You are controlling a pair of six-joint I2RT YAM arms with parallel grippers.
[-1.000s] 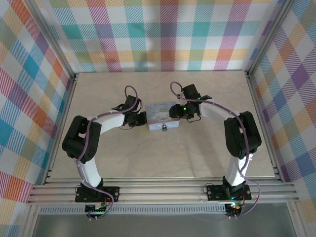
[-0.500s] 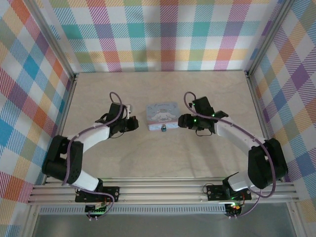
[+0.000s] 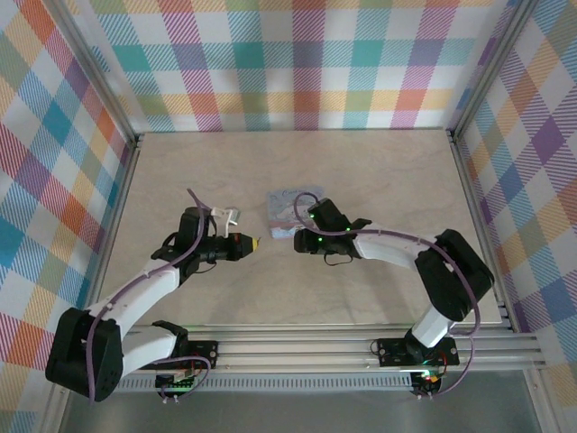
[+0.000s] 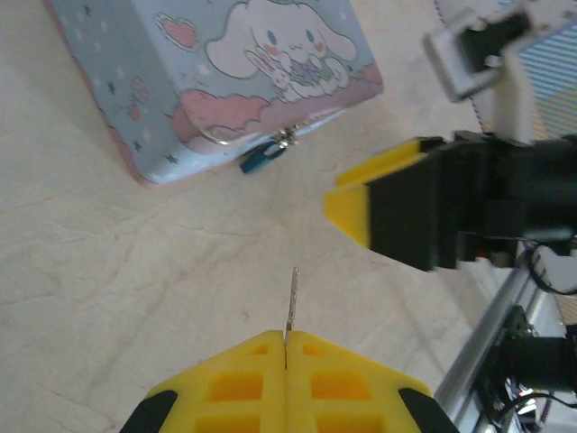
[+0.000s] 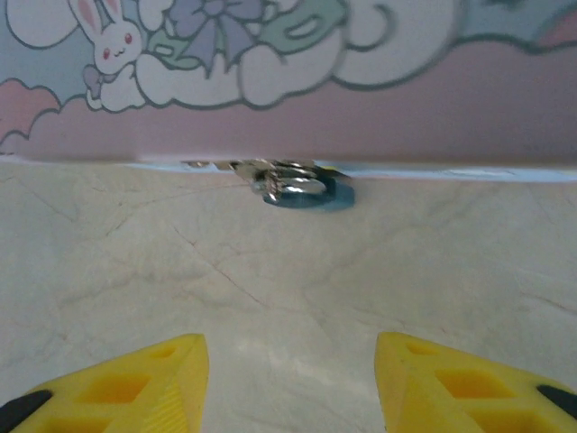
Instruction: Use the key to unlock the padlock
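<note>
We judged this the approach: our left fingers [image 4: 243,383] pinched the thin key [image 4: 291,302], while our right fingers [image 5: 135,370] stood apart, empty, facing the padlock [image 5: 302,189]. Next we needed to steady it and align the blade. Tiny, teal and silver-shackled, it hung at the near clasp of the tin [image 4: 180,81], low against the desk [image 5: 270,271].

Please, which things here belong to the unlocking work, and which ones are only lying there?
For the job:
- padlock, hanging at a clasp
- key, pinched in the shut left gripper
- right gripper, open, facing the padlock

Only there:
- tin with a cartoon dog, whose clasp carries the padlock
- table
</note>
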